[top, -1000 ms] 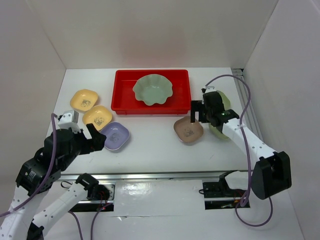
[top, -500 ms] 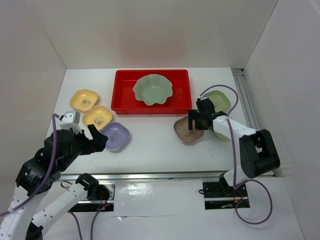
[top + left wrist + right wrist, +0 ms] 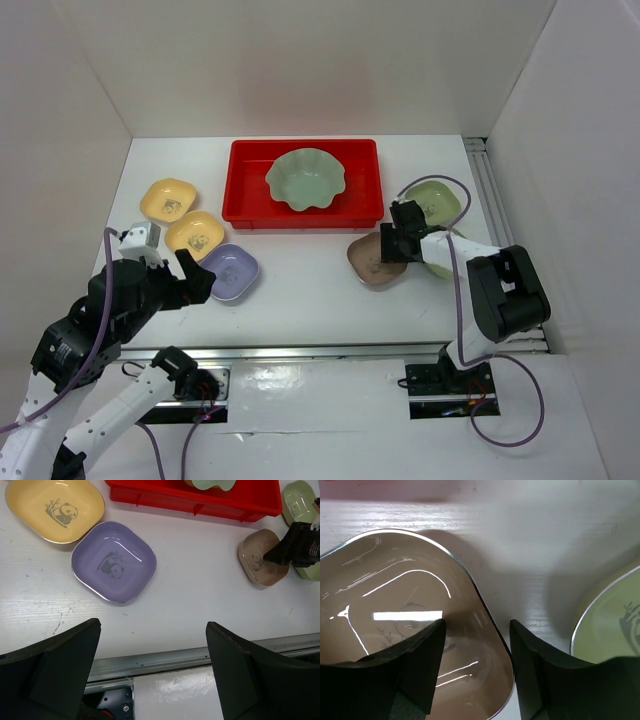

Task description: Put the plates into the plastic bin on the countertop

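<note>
Right gripper (image 3: pixel 393 244) straddles the three o'clock rim of the brownish-pink dish (image 3: pixel 370 264), jaws parted, gripping nothing yet; the dish rests on the countertop (image 3: pixel 300 290), red bin (image 3: pixel 300 220) at eleven o'clock. Best to pinch the rim squarely before lifting.

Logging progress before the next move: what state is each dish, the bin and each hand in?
Red bin: one dish inside.
Scalloped dish: upright in the bin.
Far yellow dish: on the countertop.
Near yellow dish: on countertop.
Lavender dish: on countertop.
Brownish-pink dish: on countertop.
Far olive dish: on countertop.
Near olive dish: on countertop, partly hidden.
Left hand: open, empty.
Right hand: open, straddling the brownish-pink dish's rim.
</note>
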Controlling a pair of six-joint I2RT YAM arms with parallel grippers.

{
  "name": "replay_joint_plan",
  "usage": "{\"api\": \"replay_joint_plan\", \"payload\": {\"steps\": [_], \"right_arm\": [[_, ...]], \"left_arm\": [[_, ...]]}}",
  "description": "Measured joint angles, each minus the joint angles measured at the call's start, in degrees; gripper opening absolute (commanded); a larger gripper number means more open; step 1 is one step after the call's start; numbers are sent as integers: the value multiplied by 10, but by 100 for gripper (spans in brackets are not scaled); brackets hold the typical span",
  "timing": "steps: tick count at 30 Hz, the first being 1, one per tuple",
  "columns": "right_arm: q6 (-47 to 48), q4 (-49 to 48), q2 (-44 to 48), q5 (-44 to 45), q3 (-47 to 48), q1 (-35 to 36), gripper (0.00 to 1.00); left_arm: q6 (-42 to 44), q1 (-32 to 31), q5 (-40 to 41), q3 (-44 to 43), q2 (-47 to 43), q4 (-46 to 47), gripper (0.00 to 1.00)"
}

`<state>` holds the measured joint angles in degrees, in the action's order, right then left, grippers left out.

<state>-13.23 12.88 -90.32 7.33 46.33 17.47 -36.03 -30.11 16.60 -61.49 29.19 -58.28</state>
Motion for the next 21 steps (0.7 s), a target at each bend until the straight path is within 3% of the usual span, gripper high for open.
{"api": "replay_joint_plan", "payload": {"steps": [1,3,8,11,13,21], "right_arm": [[0,0,-2,0,-2,1,48],[-2,-2,-3,4,-3,2,37],[-18,-6,2,9,-3,19,23],[-39,-7,20,15,-15,53,4],[-49,-1,37,21,-19,79,0],[-74,51,99,33,-29,170,0]], "left_arm": [[0,-1,0,0,0,0,100],[0,-2,0,0,0,0,100],[0,-2,0,0,0,0,100],[0,-2,0,0,0,0,100],[0,-5,0,0,0,0,100],[0,-8,0,0,0,0,100]]}}
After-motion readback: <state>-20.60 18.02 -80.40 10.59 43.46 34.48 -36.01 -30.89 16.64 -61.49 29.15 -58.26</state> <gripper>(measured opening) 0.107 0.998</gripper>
